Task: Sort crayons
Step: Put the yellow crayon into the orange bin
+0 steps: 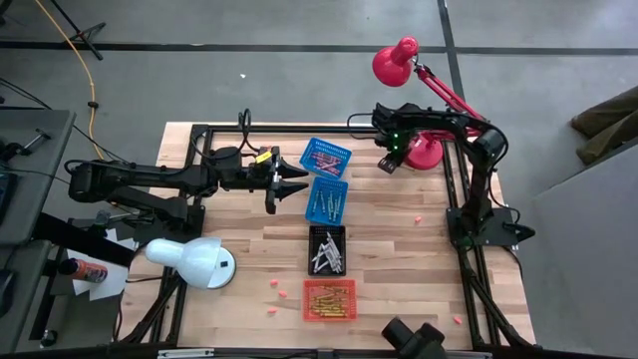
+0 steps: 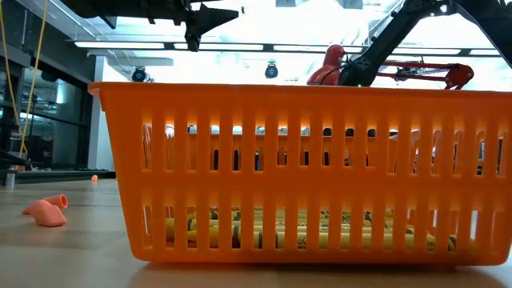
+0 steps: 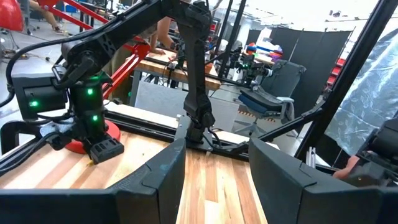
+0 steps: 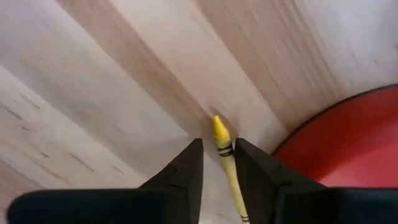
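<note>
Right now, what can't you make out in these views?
- Yellow crayon: right wrist view shows it between the right gripper fingers; its lower end is hidden behind them, so real contact is unclear.
- High view: the same crayon is hidden under the right arm.
- Low view: the orange basket blocks the other baskets.
- Left wrist view: left gripper fingers open; only the yellow crayon's tip visible.

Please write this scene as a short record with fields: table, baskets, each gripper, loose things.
table: wooden top
baskets: four in a column: two blue, black, orange, all with crayons inside
left gripper: open, empty, in the air beside the blue baskets
right gripper: pointing down at the table by the red lamp base, fingers around a yellow crayon
loose things: small pink bits on the table
lamps: red, white
</note>
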Robot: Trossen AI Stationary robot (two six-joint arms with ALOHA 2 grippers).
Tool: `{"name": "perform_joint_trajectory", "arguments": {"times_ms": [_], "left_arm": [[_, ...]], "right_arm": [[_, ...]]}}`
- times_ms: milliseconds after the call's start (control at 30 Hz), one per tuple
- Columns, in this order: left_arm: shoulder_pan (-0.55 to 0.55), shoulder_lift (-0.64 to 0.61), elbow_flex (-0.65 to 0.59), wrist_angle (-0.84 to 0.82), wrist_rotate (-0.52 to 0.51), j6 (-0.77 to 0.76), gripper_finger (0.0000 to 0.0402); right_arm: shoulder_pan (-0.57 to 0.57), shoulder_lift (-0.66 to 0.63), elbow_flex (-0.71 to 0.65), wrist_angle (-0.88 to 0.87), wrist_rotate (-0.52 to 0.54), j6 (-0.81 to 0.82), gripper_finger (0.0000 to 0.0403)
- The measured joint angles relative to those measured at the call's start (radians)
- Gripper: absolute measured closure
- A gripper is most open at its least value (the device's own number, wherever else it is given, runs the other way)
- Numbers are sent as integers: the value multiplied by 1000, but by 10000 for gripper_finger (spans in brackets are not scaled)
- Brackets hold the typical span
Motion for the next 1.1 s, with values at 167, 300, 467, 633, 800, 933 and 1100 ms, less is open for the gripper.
{"name": "perform_joint_trajectory", "arguments": {"times_ms": [167, 300, 467, 633, 800, 933, 1100], "left_arm": [[0, 0, 0, 0, 0, 0, 238], [0, 0, 0, 0, 0, 0, 238], [0, 0, 0, -1, 0, 0, 238], [0, 0, 0, -1, 0, 0, 238], [0, 0, 0, -1, 0, 0, 238], [0, 0, 0, -1, 0, 0, 238], [0, 0, 0, -7, 0, 0, 238]], "right_arm": [[40, 0, 0, -8, -1, 5, 346], [80, -2, -35, 9, 8, 22, 358], [137, -14, -122, 77, 48, 75, 358], [181, -14, -128, 77, 117, 91, 361], [202, -9, -85, 29, 117, 71, 393], [219, -20, -59, 11, 76, 51, 398], [250, -117, -58, 21, -46, 69, 401]]}}
